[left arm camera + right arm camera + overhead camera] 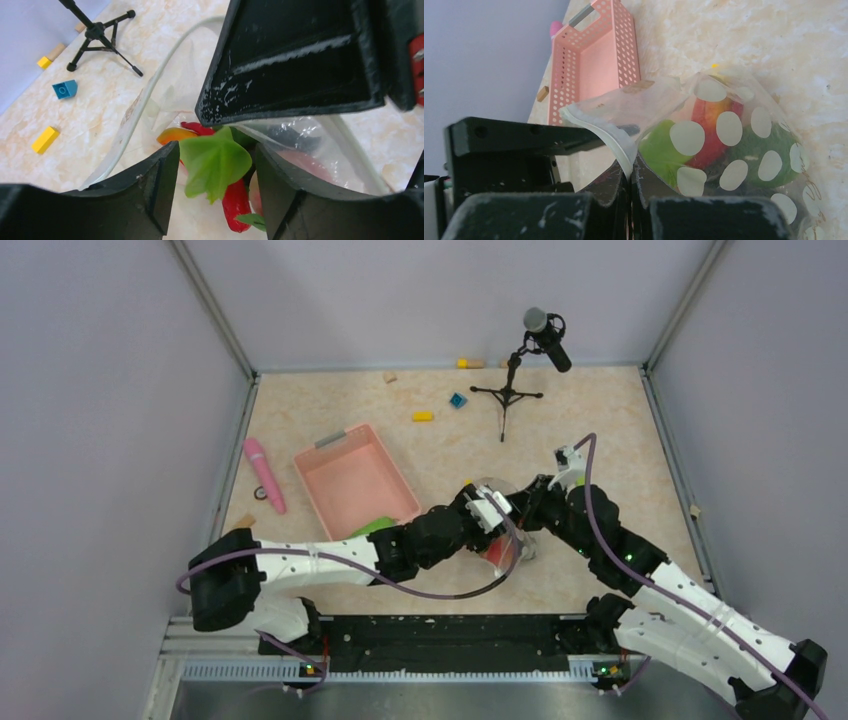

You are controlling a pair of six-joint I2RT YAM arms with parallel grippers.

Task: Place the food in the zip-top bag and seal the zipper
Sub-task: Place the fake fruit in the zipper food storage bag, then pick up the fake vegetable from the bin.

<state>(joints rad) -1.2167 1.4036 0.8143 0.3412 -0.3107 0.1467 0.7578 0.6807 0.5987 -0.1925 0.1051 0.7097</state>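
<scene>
Bag: the zip-top bag (744, 150) sits on the table (600, 450) at the middle of the top view, between the two grippers, with its mouth lifted and gaping (clear film, white dots).
Zipper: the zipper (149, 95) is a whitish strip curving round the open mouth, not pressed together.
Right jaws: the right gripper (630, 172) is clenched on the zip-top bag's mouth edge. The strip runs down into its closed fingers.
Left jaws: the left gripper (215, 150) hangs over the mouth with its fingers apart. A green leafy piece (215, 162) fills the gap between them, and I cannot tell whether they pinch it or have let it go.
Food in the bag: a red chili (235, 202) and an orange (174, 135) lie under the leafy piece. Through the dotted wall show a light green lump (659, 150), a dark green lump (776, 150) and a red and orange patch (706, 127) between them (which piece that is, I cannot tell).
Food outside: a bright green piece (372, 527) is at the basket's near end, at 9 o'clock from the bag. Whether it is inside or against the rim is unclear.
Basket: the pink basket (355, 480) is at 10 o'clock from the bag.
Stick: a pink stick (265, 475) is at 9 o'clock from the basket, apart from it.
Blocks: a yellow block (422, 417) and a blue block (458, 400) are at 11 o'clock from the bag.
Stand: a microphone stand (507, 392) is at 12 o'clock from the bag.
</scene>
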